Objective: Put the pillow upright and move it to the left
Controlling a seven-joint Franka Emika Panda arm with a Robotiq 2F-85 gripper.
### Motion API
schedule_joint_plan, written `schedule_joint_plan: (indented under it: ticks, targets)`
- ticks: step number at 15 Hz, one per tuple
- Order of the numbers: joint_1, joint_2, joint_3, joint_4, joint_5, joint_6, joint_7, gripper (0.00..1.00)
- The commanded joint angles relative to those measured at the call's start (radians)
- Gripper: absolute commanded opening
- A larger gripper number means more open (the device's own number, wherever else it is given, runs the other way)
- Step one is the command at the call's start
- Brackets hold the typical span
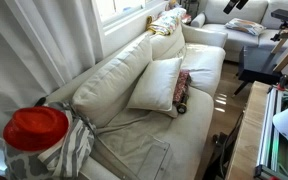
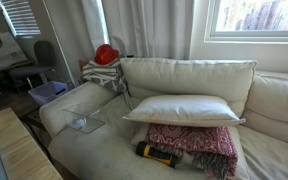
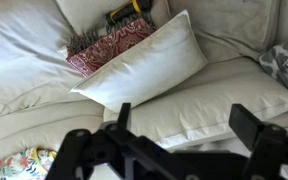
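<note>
The pillow (image 2: 184, 109) lies on top of a folded red cloth (image 2: 196, 139) on the seat of the sofa (image 2: 104, 155). Its rear edge is against the back cushion (image 2: 184, 74), and a small tool (image 2: 156, 153) lies on the seat just before the red cloth. In this exterior view a plastic box (image 2: 84, 121) stands on the seat to the left of these things, well apart from the pillow and near the armrest, where a cloth (image 2: 104, 76) hangs with a hat (image 2: 106, 54) on top of it. Behind the sofa there is a window (image 2: 254, 15).
</note>
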Motion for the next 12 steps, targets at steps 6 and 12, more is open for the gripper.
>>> schedule_joint_plan:
  ticks: [6,12]
  targets:
    - [0.004,0.026,-0.004,-0.064,-0.004,-0.016,0.003,1.0]
    - [0.071,0.339,-0.102,0.031,0.166,0.115,-0.01,1.0]
